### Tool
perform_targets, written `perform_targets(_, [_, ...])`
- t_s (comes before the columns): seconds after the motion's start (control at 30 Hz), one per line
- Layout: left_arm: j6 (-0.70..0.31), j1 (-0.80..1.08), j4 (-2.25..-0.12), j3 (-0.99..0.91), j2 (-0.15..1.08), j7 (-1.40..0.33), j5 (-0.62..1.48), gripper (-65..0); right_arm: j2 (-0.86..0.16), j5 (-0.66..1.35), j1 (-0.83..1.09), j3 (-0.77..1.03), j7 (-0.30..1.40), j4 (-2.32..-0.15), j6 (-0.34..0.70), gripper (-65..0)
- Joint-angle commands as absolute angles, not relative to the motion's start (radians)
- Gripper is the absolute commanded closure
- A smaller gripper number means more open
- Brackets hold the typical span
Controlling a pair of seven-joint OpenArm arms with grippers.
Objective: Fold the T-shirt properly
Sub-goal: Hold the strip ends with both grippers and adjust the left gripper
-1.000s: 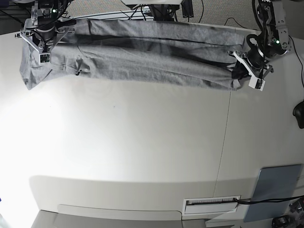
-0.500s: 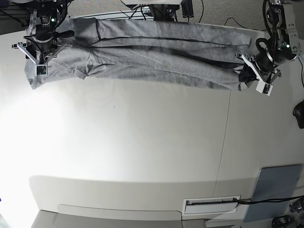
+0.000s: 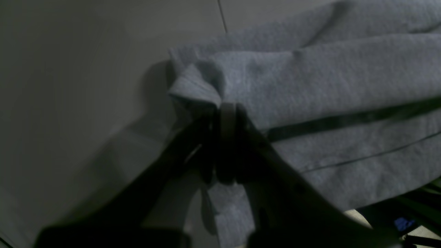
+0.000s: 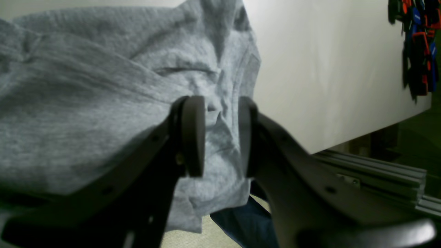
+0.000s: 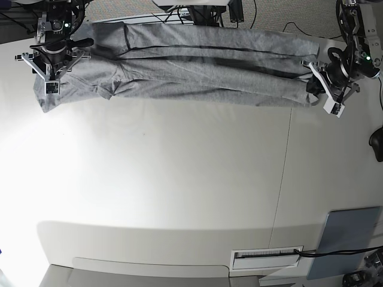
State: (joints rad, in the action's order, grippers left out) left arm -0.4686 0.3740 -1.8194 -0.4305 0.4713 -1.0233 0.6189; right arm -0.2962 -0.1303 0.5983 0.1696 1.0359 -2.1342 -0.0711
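- Along the far edge of the counter (image 5: 179, 179), you have the shirt (image 5: 197, 72) stretched into a long grey band running nearly the full width of the base view, creased in lengthwise folds.
- At the band's left end in that view, your right gripper (image 5: 52, 63) sits over the cloth, which hangs down a little past it toward the counter.
- In the right wrist view, that gripper (image 4: 220, 136) has its pads (image 4: 193, 134) apart with a clear gap between them. Rumpled grey fabric (image 4: 103, 86) shows through the gap and behind the pads; nothing is pinched, so it is released.
- Across the middle of the band you can see dark shadow lines where the layers overlap, and a small tuck of cloth near the left third.
- A thin seam line (image 5: 286, 167) runs down the counter below the band's right end.
- At the right end, your left gripper (image 5: 320, 84) meets the cloth's corner.
- In the left wrist view, that gripper (image 3: 225, 117) is clenched, its pads pressed together on a bunched fold of the shirt (image 3: 310, 86). The cloth spreads to the right, and a short flap hangs below the pads.
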Motion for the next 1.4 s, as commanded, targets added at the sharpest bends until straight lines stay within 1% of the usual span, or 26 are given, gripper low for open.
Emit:
perform_targets(0.0, [-0.469, 0.372, -1.835, -0.442, 0.491, -1.026, 0.625, 0.0, -0.308, -0.143, 0.598, 0.178, 1.019, -2.152, -0.079, -17.2])
perform_targets(0.17, [-0.470, 0.384, -1.835, -0.442, 0.491, -1.033, 0.625, 0.0, -0.308, -0.144, 0.598, 0.179, 0.976, -2.152, -0.081, -17.2])
perform_targets(0.2, [-0.469, 0.388, -1.835, -0.442, 0.491, -1.033, 0.622, -2.5, -0.308, -0.144, 0.598, 0.179, 0.968, -2.152, -0.084, -17.2])
perform_targets(0.33, [-0.469, 0.405, -1.835, -0.442, 0.491, -1.032, 0.621, -26.9, -0.308, -0.144, 0.598, 0.179, 0.960, -2.152, -0.102, -17.2])
perform_targets(0.37, [-0.469, 0.407, -1.835, -0.442, 0.491, -1.032, 0.621, -31.2, -0.308, -0.144, 0.598, 0.179, 0.960, -2.152, -0.103, -17.2])
perform_targets(0.4, [-0.469, 0.408, -1.835, -0.442, 0.491, -1.032, 0.621, -33.8, -0.308, -0.144, 0.598, 0.179, 0.960, -2.152, -0.102, -17.2])
perform_targets(0.43, [-0.469, 0.411, -1.834, -0.442, 0.491, -1.031, 0.621, -34.3, -0.308, -0.144, 0.598, 0.179, 0.960, -2.152, -0.102, -17.2])
perform_targets(0.53, [-0.466, 0.419, -1.826, -0.442, 0.490, -1.017, 0.621, -34.3, -0.308, -0.144, 0.598, 0.179, 0.960, -2.152, -0.102, -17.2])
perform_targets(0.67, [-0.416, 0.421, -1.777, -0.442, 0.490, -0.979, 0.621, -34.3, -0.308, -0.144, 0.598, 0.179, 0.960, -2.152, -0.102, -17.2])
perform_targets(0.8, [-0.415, 0.421, -1.702, -0.442, 0.490, -0.944, 0.624, -34.3, -0.308, -0.144, 0.598, 0.179, 0.960, -2.152, -0.102, -17.2])
perform_targets(0.9, [-0.418, 0.421, -1.647, -0.442, 0.490, -0.942, 0.694, -34.3, -0.308, -0.144, 0.598, 0.179, 0.957, -2.152, -0.102, -17.2])
perform_targets(1.0, [-0.458, 0.419, -1.591, -0.442, 0.490, -0.942, 0.791, -33.0, -0.308, -0.143, 0.598, 0.179, 0.955, -2.152, -0.102, -17.2])
perform_targets(1.03, [-0.471, 0.418, -1.571, -0.442, 0.490, -0.941, 0.820, -31.3, -0.308, -0.143, 0.598, 0.179, 0.955, -2.152, -0.102, -17.2])
perform_targets(1.1, [-0.477, 0.418, -1.541, -0.442, 0.489, -0.930, 0.870, -25.3, -0.308, -0.143, 0.598, 0.179, 0.953, -2.152, -0.102, -17.2])
perform_targets(1.23, [-0.492, 0.419, -1.505, -0.442, 0.487, -0.927, 0.883, -7.6, -0.308, -0.143, 0.599, 0.179, 0.953, -2.152, -0.102, -17.2])
perform_targets(1.3, [-0.492, 0.418, -1.504, -0.442, 0.488, -0.927, 0.883, 0.0, -0.308, -0.143, 0.598, 0.178, 0.952, -2.152, -0.102, -17.2])
perform_targets(1.37, [-0.492, 0.415, -1.504, -0.442, 0.488, -0.927, 0.883, 0.0, -0.308, -0.143, 0.598, 0.179, 0.952, -2.152, -0.102, -17.2])
